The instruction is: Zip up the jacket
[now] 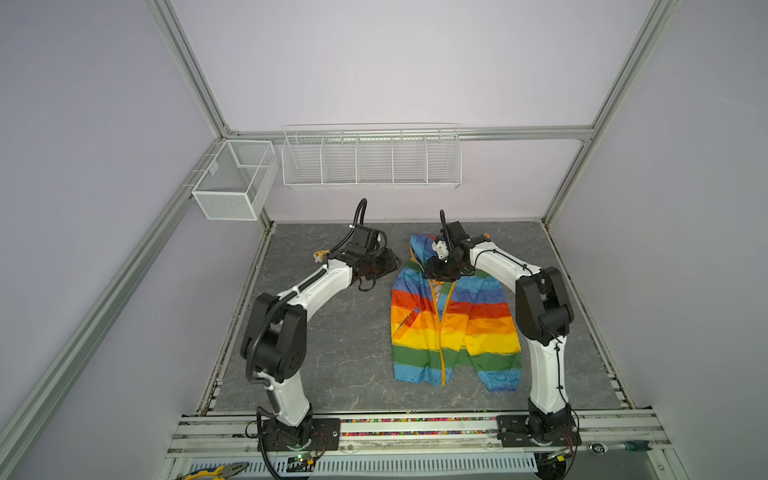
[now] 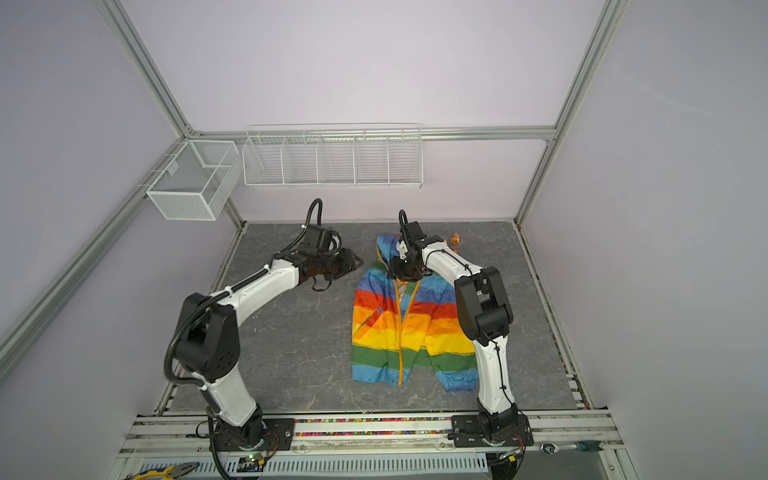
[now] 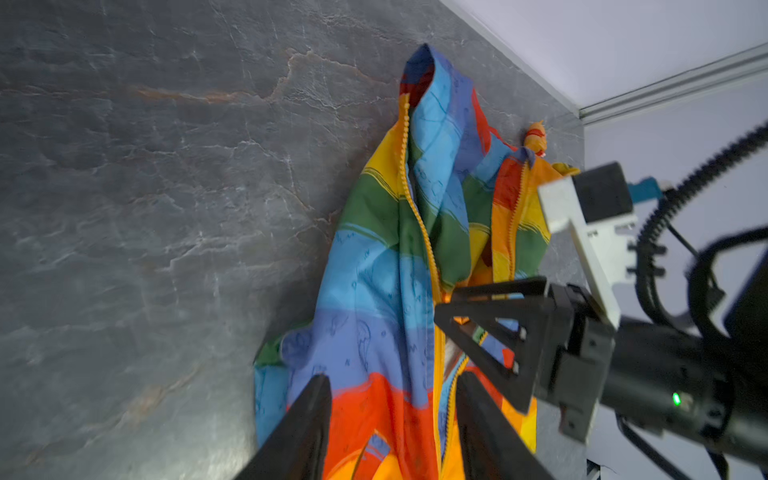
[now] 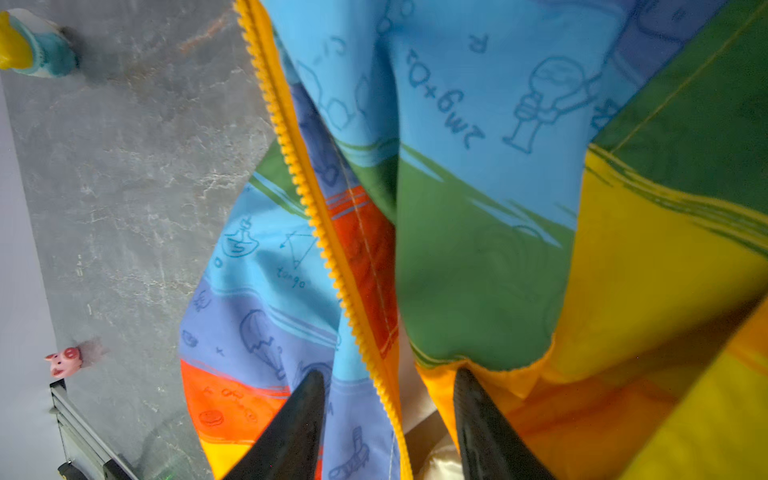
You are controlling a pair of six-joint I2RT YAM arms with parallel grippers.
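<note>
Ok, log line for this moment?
jacket: flat, zipper closed to chest, open above | left gripper: open, beside jacket | right gripper: open, over zipper top

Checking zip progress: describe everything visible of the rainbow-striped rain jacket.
The thin rainbow-striped rain jacket lies flat, front up, on the grey stone-look table, hood toward the back wall. Its orange zipper band looks joined from the hem to the chest; above, it gapes, showing pale lining. One sleeve lies along its side. The right gripper, jaws open, straddles the zipper at the collar.
</note>
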